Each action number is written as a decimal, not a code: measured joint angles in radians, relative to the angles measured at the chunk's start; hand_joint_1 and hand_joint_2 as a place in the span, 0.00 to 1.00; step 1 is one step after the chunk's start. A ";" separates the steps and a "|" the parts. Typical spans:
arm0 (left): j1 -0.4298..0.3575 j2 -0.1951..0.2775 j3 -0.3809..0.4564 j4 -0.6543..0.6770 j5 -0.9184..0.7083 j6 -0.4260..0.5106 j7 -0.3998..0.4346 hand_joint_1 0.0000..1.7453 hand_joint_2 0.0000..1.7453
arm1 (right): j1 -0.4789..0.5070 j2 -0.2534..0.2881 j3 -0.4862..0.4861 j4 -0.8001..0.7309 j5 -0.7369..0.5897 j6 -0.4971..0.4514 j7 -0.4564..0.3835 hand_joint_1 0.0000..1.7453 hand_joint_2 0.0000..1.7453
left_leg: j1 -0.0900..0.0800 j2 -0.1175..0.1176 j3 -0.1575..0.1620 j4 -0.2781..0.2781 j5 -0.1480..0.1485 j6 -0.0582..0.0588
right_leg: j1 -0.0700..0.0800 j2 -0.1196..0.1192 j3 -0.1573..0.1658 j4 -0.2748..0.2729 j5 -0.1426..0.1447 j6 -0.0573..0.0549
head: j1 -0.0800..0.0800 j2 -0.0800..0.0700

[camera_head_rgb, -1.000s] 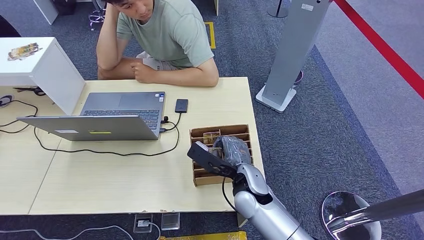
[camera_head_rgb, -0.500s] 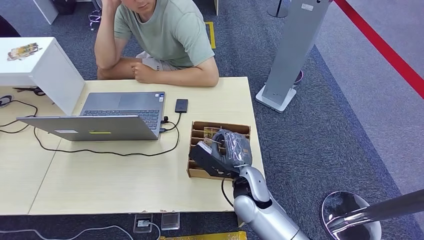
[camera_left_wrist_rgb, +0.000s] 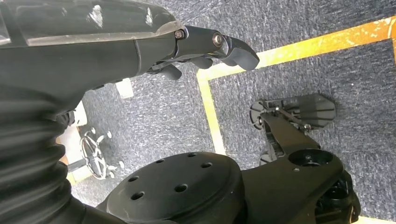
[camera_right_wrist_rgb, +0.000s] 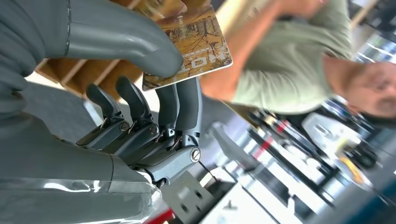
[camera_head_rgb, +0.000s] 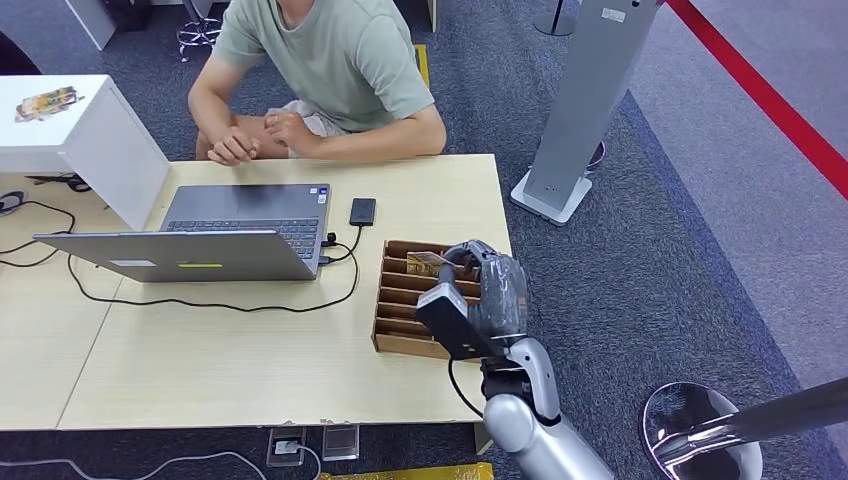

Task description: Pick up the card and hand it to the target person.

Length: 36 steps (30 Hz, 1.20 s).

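Card (camera_right_wrist_rgb: pixel 194 44) is sitting pinched between thumb and fingers of the right hand (camera_head_rgb: pixel 490 290). Hand is hovering over the wooden tray (camera_head_rgb: pixel 400 310) near the table's (camera_head_rgb: pixel 230 360) right edge.

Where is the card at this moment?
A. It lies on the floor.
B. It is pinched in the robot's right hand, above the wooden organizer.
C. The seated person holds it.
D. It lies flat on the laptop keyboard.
B: the right hand pinches the card between thumb and fingers, above the wooden organizer.
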 joint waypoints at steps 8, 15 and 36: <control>-0.004 0.000 -0.004 0.000 -0.033 -0.007 0.015 0.00 1.00 | -0.169 0.041 0.010 0.151 -0.127 0.125 0.062 0.87 1.00 | 0.000 0.000 -0.001 0.000 0.001 0.000 | 0.000 0.000 0.000 0.001 0.000 0.000 | 0.000 0.000; -0.010 0.000 -0.006 0.000 -0.035 -0.008 0.014 0.00 1.00 | -0.448 0.157 0.034 0.469 -0.166 0.146 0.062 0.87 1.00 | 0.000 -0.001 -0.001 0.000 0.001 0.000 | 0.000 -0.001 -0.001 0.002 0.000 0.000 | -0.001 0.000; -0.010 0.000 -0.026 0.000 -0.011 -0.016 0.007 0.00 1.00 | -0.639 0.267 0.111 0.883 -0.058 0.097 0.121 0.00 1.00 | 0.000 -0.001 -0.001 0.000 0.001 0.000 | 0.000 -0.001 -0.001 0.001 0.000 0.000 | 0.000 0.000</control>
